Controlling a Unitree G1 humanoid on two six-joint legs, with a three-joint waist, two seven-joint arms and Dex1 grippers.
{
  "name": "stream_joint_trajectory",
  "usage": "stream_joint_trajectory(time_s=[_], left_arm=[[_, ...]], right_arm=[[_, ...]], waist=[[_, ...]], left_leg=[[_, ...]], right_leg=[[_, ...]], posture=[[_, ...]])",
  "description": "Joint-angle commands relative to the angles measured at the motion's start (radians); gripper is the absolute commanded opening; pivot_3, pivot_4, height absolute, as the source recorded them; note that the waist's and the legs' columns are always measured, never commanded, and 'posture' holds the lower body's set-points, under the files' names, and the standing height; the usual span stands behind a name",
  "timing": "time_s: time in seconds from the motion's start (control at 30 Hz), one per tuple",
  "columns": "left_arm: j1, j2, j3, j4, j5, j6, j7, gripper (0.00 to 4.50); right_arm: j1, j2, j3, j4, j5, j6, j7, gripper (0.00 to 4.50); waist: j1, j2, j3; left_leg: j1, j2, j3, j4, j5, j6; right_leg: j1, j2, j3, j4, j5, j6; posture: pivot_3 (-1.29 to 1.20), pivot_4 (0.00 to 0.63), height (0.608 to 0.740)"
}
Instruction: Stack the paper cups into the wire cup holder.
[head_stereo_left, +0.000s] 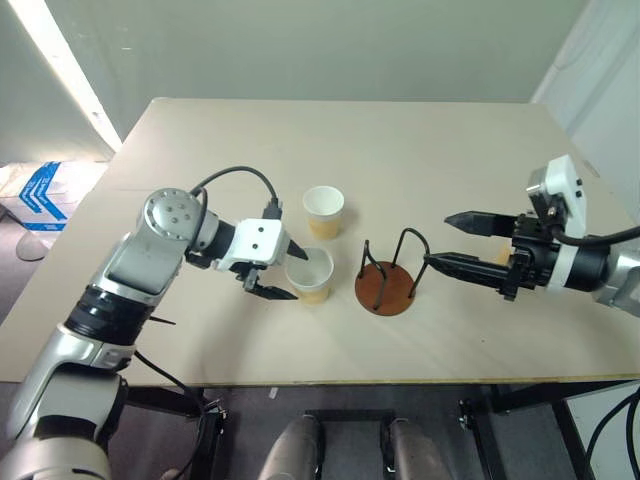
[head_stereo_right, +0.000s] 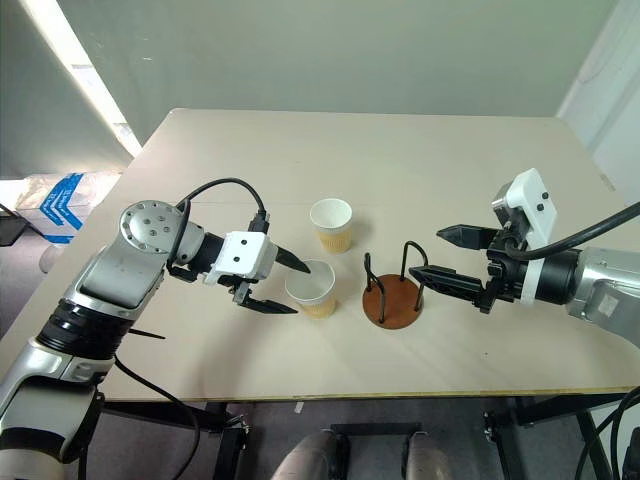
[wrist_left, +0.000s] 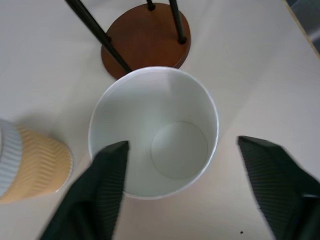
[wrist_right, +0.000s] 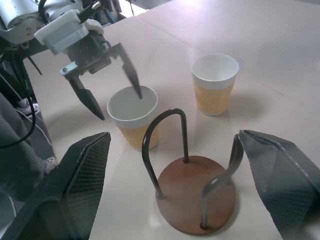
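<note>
Left eye view: pale table (head_stereo_left: 420, 150), grey wall (head_stereo_left: 330, 45).

No text, label, brand, number or sign can be read on anything here. A blue and white printed item (head_stereo_left: 42, 192) lies on the floor at the left edge of the left eye view, but its markings are too small to make out.
</note>
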Motion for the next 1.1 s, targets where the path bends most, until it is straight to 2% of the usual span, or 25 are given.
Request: stream_joint_trajectory(time_s=[0.03,0.23,0.53,0.7,0.83,1.1], left_arm=[[-0.026,-0.007,0.004,0.0,-0.013,-0.018,-0.041,2.24],[-0.034,-0.015,0.003,0.023,-0.011,-0.033,-0.076,0.08],[-0.102,-0.032,0.009,0.097,-0.022,-0.049,-0.117,0.03],[-0.217,-0.027,-0.003,0.127,-0.174,0.031,-0.124,0.03],[-0.318,-0.029,-0.035,0.138,-0.293,0.084,-0.124,0.03],[-0.48,-0.039,-0.145,0.215,-0.444,0.064,-0.124,0.03]], right_arm=[[-0.004,-0.019,-0.049,-0.028,0.021,-0.038,-0.031,4.37],[0.004,-0.025,-0.066,-0.015,0.015,-0.097,-0.025,4.37],[0.145,-0.117,-0.154,-0.015,-0.061,-0.227,0.163,4.37],[0.203,-0.16,-0.258,-0.001,0.022,-0.195,0.222,4.37],[0.251,-0.146,-0.322,-0.039,0.11,-0.19,0.209,4.37],[0.33,-0.101,-0.327,-0.129,0.218,-0.236,0.075,4.37]], waist=[[0.0,0.0,0.0],[0.0,0.0,0.0],[0.003,0.0,0.0],[0.004,0.0,0.0],[0.005,0.0,0.0],[0.004,-0.001,0.0]], left_leg=[[0.0,0.0,0.0,0.0,0.0,0.0],[0.0,0.0,0.0,0.0,0.0,0.001],[-0.001,0.0,0.0,0.001,0.0,0.001],[-0.003,0.0,0.0,0.001,0.0,0.001],[-0.004,0.0,0.0,0.002,0.0,0.001],[-0.004,0.0,0.001,0.002,0.0,0.002]], right_leg=[[0.0,0.0,0.0,0.0,0.001,0.001],[0.0,0.0,0.0,0.0,0.001,0.001],[0.0,0.0,0.0,0.0,0.0,0.0],[-0.001,0.0,0.0,-0.001,0.001,0.001],[-0.001,0.0,0.0,-0.002,0.001,0.002],[-0.001,-0.001,0.0,-0.002,0.001,0.009]], posture=[[0.0,0.15,0.74],[0.0,0.15,0.74],[0.0,0.15,0.74],[0.0,0.15,0.74],[0.0,0.15,0.74],[0.0,0.15,0.74]])
